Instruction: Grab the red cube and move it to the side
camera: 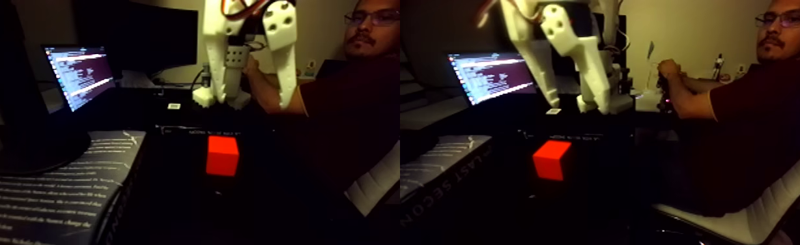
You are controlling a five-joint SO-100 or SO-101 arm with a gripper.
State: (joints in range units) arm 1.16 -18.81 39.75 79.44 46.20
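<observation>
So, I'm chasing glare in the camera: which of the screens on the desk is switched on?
The laptop screen, at the left of the fixed view, glowing with lines of text. The larger monitor behind it is dark.

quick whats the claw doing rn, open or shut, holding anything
claw: open, holding nothing; it hangs above and behind the red cube, not touching it.
</observation>
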